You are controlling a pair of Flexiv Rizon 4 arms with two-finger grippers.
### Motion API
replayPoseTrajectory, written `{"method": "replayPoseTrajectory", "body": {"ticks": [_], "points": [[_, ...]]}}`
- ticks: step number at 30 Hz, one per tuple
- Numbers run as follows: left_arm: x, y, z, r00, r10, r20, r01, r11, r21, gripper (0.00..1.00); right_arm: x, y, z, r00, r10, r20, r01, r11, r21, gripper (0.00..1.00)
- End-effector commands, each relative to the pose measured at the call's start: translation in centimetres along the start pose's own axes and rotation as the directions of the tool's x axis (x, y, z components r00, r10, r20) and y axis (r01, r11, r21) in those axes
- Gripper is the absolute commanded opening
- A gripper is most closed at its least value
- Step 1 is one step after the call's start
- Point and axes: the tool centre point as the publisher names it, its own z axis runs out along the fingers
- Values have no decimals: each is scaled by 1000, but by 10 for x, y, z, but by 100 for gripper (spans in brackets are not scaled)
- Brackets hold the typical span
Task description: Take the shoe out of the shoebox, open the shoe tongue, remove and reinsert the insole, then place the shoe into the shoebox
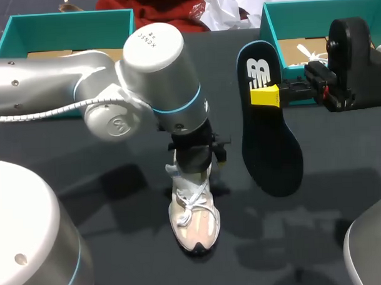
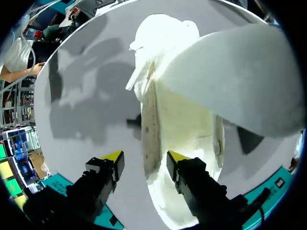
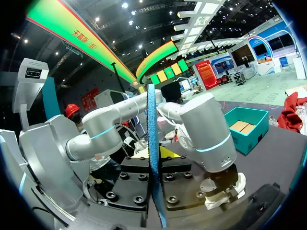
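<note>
Plainly, with the right gripper (image 3: 154,160) pinching the insole (image 1: 269,146) aloft beside the shoe (image 1: 193,211) on the table (image 1: 117,201), and the left gripper (image 2: 144,160) spread open astride its collar, pushing the floppy insole in could tip the unclamped shoe.

Your left arm (image 1: 153,72) stretches to mid-table, its gripper (image 2: 144,160) pointing straight down with fingers apart, while your right gripper (image 1: 266,96), held level, pinches the insole (image 1: 272,152).

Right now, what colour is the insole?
Dark navy insole with a white logo at its heel; head view shows it best.
</note>
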Motion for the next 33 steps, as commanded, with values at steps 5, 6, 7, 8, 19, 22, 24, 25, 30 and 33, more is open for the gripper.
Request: {"method": "replayPoseTrajectory", "body": {"ticks": [5, 6, 7, 8, 19, 22, 24, 25, 30, 33], "points": [[4, 3, -75, 984, -27, 176, 56, 986, -160, 100, 0, -1, 2, 1000, 0, 1, 0, 1000, -1, 0], [2, 5, -84, 979, -16, 205, 53, 983, -174, 100, 0, -1, 2, 1000, 0, 1, 0, 1000, -1, 0], [0, 6, -92, 974, -14, 225, 58, 979, -193, 100, 0, -1, 2, 1000, 0, 1, 0, 1000, -1, 0], [-2, 8, -100, 968, -9, 251, 62, 977, -205, 100, 0, -1, 2, 1000, 0, 1, 0, 1000, -1, 0], [-13, 24, -138, 890, -64, 451, 89, 995, -35, 100, 0, -1, 2, 1000, 0, 1, 0, 1000, -1, 0], [-13, 24, -138, 890, -64, 451, 89, 995, -35, 100, 0, -1, 2, 1000, 0, 1, 0, 1000, -1, 0], [-13, 24, -138, 890, -64, 451, 89, 995, -35, 100, 0, -1, 2, 1000, 0, 1, 0, 1000, -1, 0], [-13, 24, -138, 890, -64, 451, 89, 995, -35, 100, 0, -1, 2, 1000, 0, 1, 0, 1000, -1, 0], [-6, 26, -149, 805, -65, 590, 108, 993, -38, 100, 0, -1, 2, 1000, 0, 1, 0, 1000, -1, 0], [-10, 28, -157, 768, -67, 636, 118, 992, -38, 100, 0, -1, 2, 1000, 0, 1, 0, 1000, -1, 0]]}}
